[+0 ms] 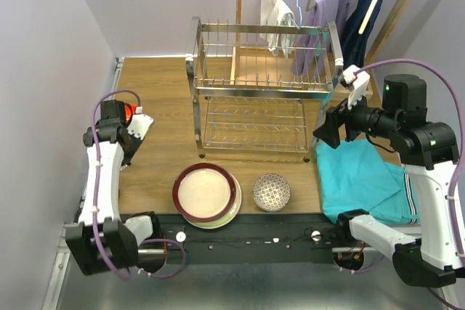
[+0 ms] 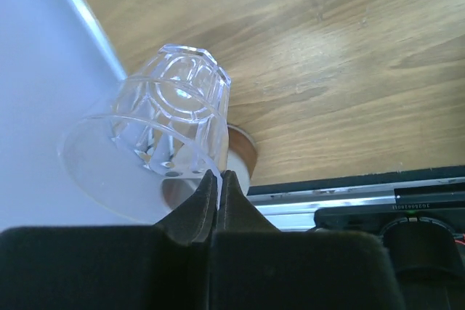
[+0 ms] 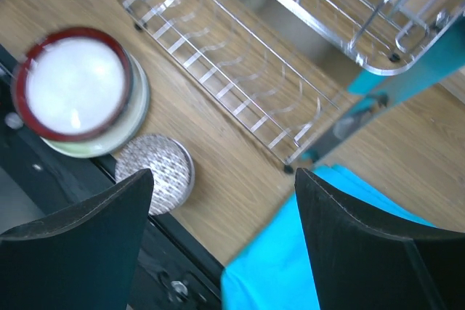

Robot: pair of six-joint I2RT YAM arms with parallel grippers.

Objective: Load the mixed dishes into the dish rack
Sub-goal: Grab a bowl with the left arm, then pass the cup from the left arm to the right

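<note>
Top view first: the left gripper (image 1: 131, 127) is way over at the left edge of the table (image 1: 163, 92), hard against the wall (image 1: 51, 70), with something orange-red (image 1: 129, 112) just beside it. The dish rack (image 1: 261, 70) is well apart from it, toward the back middle. So whatever it carries has a long trip, and the rack's side frame and upright prongs are what it could clip on the way in. The stack of plates (image 1: 207, 192) and the patterned bowl (image 1: 272, 192) sit at the near edge, not loaded yet.

Left wrist view: the fingers are pinched together on just the thin rim of the clear glass (image 2: 174, 107), which is tilted with its mouth toward the camera. That's my main worry. A rim-only pinch on slick glass could let it swing or slip out once lifted, and there's hard wood underneath. A beige cup (image 2: 243, 154) sits right behind the glass, touching or nearly so, and I can't tell which. A sloppy lift could knock it over.

Right wrist view: the right gripper (image 3: 224, 176) has its fingers wide apart, holding nothing, up above the patterned bowl and the teal cloth (image 3: 290, 266), near the rack's lower tier. If both arms head for the rack together, I'd guess they could crowd each other.
</note>
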